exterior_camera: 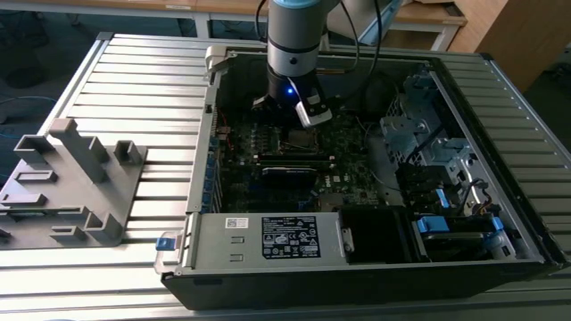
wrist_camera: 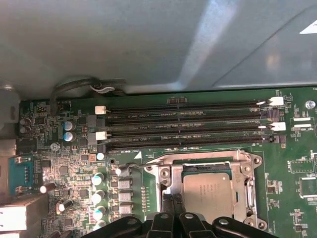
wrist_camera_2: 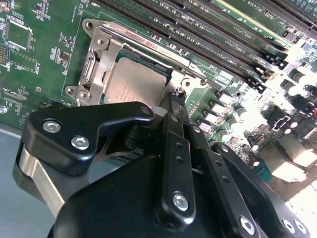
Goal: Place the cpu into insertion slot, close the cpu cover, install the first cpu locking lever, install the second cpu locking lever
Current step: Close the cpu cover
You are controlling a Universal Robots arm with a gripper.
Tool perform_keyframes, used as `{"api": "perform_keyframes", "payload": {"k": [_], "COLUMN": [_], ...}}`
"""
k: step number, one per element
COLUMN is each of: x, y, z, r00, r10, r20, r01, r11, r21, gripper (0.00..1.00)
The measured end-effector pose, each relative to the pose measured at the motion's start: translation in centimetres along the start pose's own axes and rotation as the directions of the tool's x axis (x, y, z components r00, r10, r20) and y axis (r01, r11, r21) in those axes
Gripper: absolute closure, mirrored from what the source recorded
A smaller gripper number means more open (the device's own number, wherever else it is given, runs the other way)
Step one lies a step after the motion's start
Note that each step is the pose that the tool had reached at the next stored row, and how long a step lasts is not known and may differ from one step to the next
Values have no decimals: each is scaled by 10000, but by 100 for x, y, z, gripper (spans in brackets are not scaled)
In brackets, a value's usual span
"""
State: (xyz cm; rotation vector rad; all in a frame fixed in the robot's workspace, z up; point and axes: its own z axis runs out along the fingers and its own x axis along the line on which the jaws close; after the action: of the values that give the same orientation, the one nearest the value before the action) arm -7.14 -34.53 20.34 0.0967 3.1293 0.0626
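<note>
Silver-grey metal marks the chip (wrist_camera_2: 133, 82), which lies flat in the socket (exterior_camera: 299, 138) just ahead of the fingers (wrist_camera_2: 173, 111), in both wrist views. The thin cover frame (wrist_camera_2: 96, 62) appears folded down around it, with the chip face showing through the frame's window. The fingers look drawn together, their tips low at the near edge of the frame. They pinch nothing there.

A slim locking lever (wrist_camera_2: 168, 52) runs along the frame's far side, beyond the fingertips. Whether it is latched cannot be told. Past it lie the long black memory slots (wrist_camera: 188, 124) on the green circuit board (wrist_camera_2: 44, 64). In the exterior view the arm (exterior_camera: 295, 40) reaches straight down into the open computer case (exterior_camera: 357, 267), which rests on the slatted desk (exterior_camera: 134, 73).

Handling, as judged:
- **Chip:** it is probably light, stiff and fragile, best taken by its edges and never forced.
- **Cover frame:** it is thin sheet metal that likely swings easily on its hinge.
- **Lever:** it is springy wire that likely resists near its catch, and it is best pressed or held near its free end.
</note>
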Motion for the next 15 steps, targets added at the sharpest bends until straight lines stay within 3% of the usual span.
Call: {"api": "perform_keyframes", "payload": {"k": [15], "x": [10], "y": [-1], "z": [6], "r00": [10000], "r10": [-39], "r20": [-2], "r01": [39], "r11": [10000], "r21": [-2], "gripper": [89]}}
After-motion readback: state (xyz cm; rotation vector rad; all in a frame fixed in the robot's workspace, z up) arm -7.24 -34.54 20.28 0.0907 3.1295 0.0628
